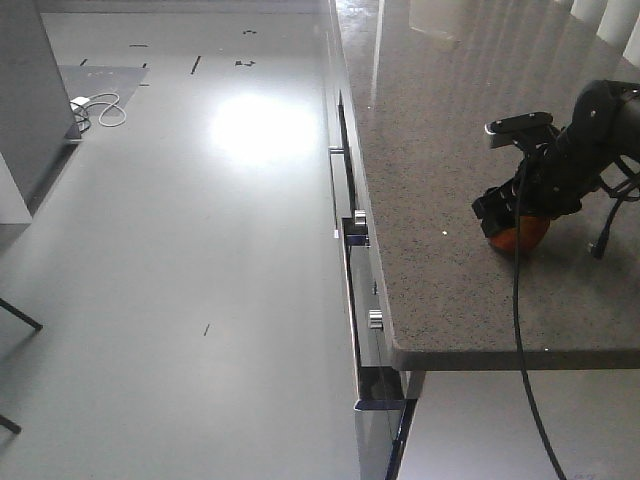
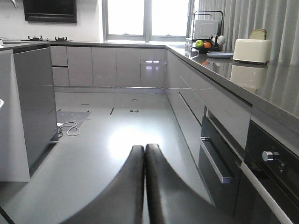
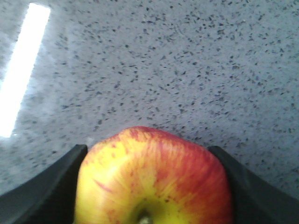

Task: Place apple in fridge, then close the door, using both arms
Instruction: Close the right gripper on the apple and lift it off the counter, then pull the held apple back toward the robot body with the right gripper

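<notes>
Right gripper (image 1: 508, 212): clenched on the apple (image 3: 154, 182). You've got one black finger (image 3: 42, 191) pressed to each flank, about at the widest part, with the stem end facing the wrist camera. The apple sits right of centre in the front view, and looks to be resting on the speckled stone counter (image 1: 450, 120), not yet lifted.

Handling, my call: light, firm, smooth rounded skin, so it can roll or squirt out if you pinch off-centre. Hold across the middle as it is now. It bruises, so moderate squeeze only.

Left gripper (image 2: 144, 147): clenched, fingers touching each other, nothing between them, held roughly level above counter height at bottom centre of its view.

Tall dark grey unit at the left edge there is likely the fridge (image 2: 35, 102), well apart from the apple. Can't tell whether its door is open.
</notes>
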{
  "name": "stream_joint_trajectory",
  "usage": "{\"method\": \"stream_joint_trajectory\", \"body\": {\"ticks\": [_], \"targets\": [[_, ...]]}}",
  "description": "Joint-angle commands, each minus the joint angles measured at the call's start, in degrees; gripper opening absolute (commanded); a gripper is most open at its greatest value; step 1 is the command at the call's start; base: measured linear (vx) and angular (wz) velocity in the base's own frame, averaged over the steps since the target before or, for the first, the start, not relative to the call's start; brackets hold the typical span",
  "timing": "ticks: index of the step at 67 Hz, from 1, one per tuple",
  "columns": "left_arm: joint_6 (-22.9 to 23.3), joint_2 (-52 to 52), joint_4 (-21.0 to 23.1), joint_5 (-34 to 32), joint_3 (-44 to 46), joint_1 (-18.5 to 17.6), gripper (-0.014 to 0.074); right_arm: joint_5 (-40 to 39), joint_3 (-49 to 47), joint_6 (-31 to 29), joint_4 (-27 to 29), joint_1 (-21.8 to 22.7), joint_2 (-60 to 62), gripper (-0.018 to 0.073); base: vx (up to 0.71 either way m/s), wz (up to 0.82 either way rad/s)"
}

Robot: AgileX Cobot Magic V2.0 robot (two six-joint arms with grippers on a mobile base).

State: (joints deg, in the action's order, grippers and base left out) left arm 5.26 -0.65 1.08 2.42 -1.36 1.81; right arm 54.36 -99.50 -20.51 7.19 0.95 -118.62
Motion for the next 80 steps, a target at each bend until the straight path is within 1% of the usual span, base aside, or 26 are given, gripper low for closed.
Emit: {"method": "stream_joint_trajectory", "body": {"ticks": [1,5,11,14,19,25,32,39,45,55,80], "targets": [[0.4,-0.3,0.2,-4.2,1.0,0.0,-0.0006,-0.2,-1.8,-0.8,3.8,0.2,6.2,0.015,0.0,0.0],[0.4,-0.3,0.2,-4.2,1.0,0.0,-0.0006,0.1,-1.8,-0.8,6.6,0.2,7.5,0.0125,0.0,0.0],[0.4,-0.3,0.2,-4.2,1.0,0.0,-0.0006,1.0,-1.4,-1.1,12.2,-0.1,9.9,0.01,0.0,0.0],[0.4,-0.3,0.2,-4.2,1.0,0.0,-0.0006,1.4,-0.3,-2.8,14.8,-0.8,11.3,0.0091,0.0,0.0],[0.4,-0.3,0.2,-4.2,1.0,0.0,-0.0006,1.1,2.8,-5.2,17.0,-3.0,14.7,0.0084,0.0,0.0],[0.4,-0.3,0.2,-4.2,1.0,0.0,-0.0006,-1.2,8.1,-6.0,17.2,-6.2,18.9,0.0083,0.0,0.0],[0.4,-0.3,0.2,-4.2,1.0,0.0,-0.0006,-5.2,14.8,-4.8,17.1,-9.2,24.2,0.0085,0.0,0.0],[0.4,-0.3,0.2,-4.2,1.0,0.0,-0.0006,-8.7,22.2,-4.5,17.1,-11.4,29.7,0.0085,0.0,0.0],[0.4,-0.3,0.2,-4.2,1.0,0.0,-0.0006,-9.9,28.0,-4.2,17.3,-13.0,35.0,0.0085,0.0,0.0],[0.4,-0.3,0.2,-4.2,1.0,0.0,-0.0006,-11.2,36.9,-3.4,18.8,-14.3,43.3,0.0085,0.0,0.0],[0.4,-0.3,0.2,-4.2,1.0,0.0,-0.0006,-11.9,54.9,-3.4,24.4,-14.3,64.0,0.0085,0.0,0.0]]}}
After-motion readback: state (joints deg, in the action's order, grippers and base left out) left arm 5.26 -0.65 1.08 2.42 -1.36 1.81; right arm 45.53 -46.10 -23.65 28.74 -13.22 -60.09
